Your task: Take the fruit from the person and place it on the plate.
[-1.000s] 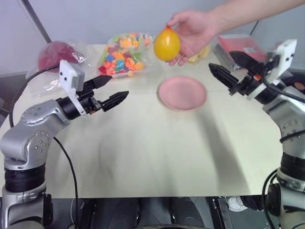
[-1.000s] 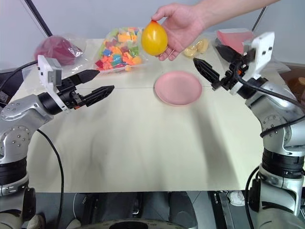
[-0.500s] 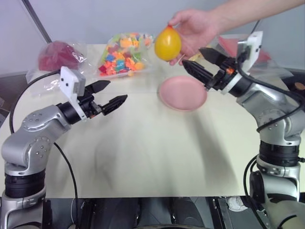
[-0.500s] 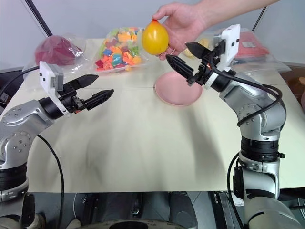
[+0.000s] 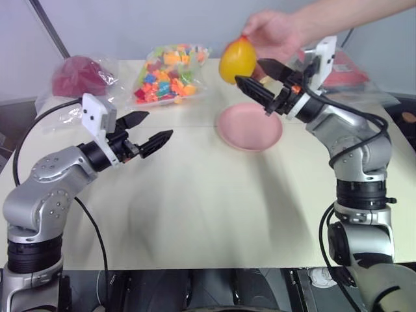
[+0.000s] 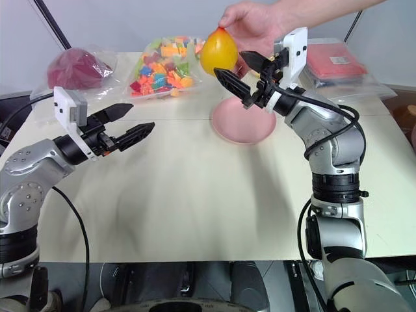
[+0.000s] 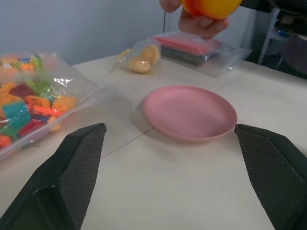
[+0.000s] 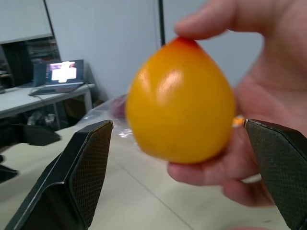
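Fruit [image 8: 180, 100] hangs pinched in the person's hand [image 6: 252, 26] above the far edge of the pink plate [image 5: 249, 126], its reddish tip up. My right gripper [image 6: 237, 73] stands wide open, empty, a finger on either side of the fruit without touching it. My left gripper [image 5: 148, 128] is open too, holding nothing, well apart from the plate over the table [image 5: 208, 214].

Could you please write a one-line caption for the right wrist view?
Open right gripper flanks the fruit held in the person's hand.

fruit [image 6: 218, 51] above plate [image 6: 244, 121] | hand [image 6: 252, 25] behind fruit
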You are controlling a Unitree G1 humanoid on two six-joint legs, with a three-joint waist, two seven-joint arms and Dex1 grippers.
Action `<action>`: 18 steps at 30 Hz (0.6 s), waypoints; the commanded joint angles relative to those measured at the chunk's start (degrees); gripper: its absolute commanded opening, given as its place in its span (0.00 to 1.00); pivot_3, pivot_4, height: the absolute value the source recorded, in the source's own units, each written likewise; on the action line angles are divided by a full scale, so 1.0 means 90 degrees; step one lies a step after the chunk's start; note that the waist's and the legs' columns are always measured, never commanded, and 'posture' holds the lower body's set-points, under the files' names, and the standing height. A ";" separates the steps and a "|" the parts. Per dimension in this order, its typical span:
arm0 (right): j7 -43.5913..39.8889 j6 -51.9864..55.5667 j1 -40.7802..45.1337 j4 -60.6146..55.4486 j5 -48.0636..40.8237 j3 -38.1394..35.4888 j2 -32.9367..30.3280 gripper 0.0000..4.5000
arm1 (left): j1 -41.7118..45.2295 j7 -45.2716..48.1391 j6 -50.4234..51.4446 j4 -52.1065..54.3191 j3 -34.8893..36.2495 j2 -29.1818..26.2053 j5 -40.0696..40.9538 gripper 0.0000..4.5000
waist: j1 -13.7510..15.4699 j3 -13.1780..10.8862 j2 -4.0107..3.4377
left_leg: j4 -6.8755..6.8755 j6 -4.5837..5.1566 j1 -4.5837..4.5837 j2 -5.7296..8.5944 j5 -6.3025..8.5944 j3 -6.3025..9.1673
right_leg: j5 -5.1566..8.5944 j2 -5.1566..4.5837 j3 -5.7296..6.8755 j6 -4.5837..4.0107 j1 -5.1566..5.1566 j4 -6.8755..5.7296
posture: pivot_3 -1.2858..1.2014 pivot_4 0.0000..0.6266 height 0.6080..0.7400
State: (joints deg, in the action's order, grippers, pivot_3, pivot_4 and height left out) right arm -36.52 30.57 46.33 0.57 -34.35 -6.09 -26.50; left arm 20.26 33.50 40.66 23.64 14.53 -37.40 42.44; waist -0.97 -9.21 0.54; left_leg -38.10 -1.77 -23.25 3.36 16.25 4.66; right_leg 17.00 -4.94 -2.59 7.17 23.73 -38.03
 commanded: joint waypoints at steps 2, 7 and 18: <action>-0.0102 -0.0387 0.0423 0.0277 0.0191 -0.0033 0.0180 0.99 | 0.0001 -0.0071 -0.0145 0.0261 0.0173 0.0006 0.0041 1.00 | -0.0007 0.0000 0.0000 | 0.0001 0.0000 0.0000 0.0000 0.0000 0.0000 | 0.0000 0.0001 0.0000 0.0000 0.0002 -0.0001 | 0.52 0.24 1.00; -0.0129 -0.0507 0.0544 0.0453 0.0351 0.0003 0.0367 0.99 | -0.0038 -0.0138 -0.0150 0.0307 0.0185 0.0021 0.0041 1.00 | -0.0012 0.0000 0.0000 | 0.0003 -0.0001 -0.0003 -0.0001 -0.0001 0.0000 | 0.0000 0.0000 0.0000 0.0000 0.0006 -0.0001 | 0.52 0.24 1.00; -0.0103 -0.0468 0.0550 0.0363 0.0401 -0.0072 0.0499 0.70 | -0.0115 -0.0221 -0.0182 0.0369 0.0179 0.0072 0.0038 1.00 | -0.0013 0.0000 0.0000 | 0.0003 -0.0002 -0.0004 0.0000 -0.0001 0.0000 | 0.0000 -0.0001 0.0000 -0.0001 0.0008 -0.0001 | 0.52 0.24 1.00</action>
State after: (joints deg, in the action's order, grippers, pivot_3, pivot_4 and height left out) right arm -37.45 27.13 49.85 5.96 -30.36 -5.82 -22.14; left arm 18.72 31.82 40.44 25.12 14.63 -36.74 42.48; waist -1.08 -9.21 0.54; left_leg -38.07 -1.78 -23.29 3.36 16.24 4.66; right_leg 16.99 -4.95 -2.59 7.17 23.81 -38.04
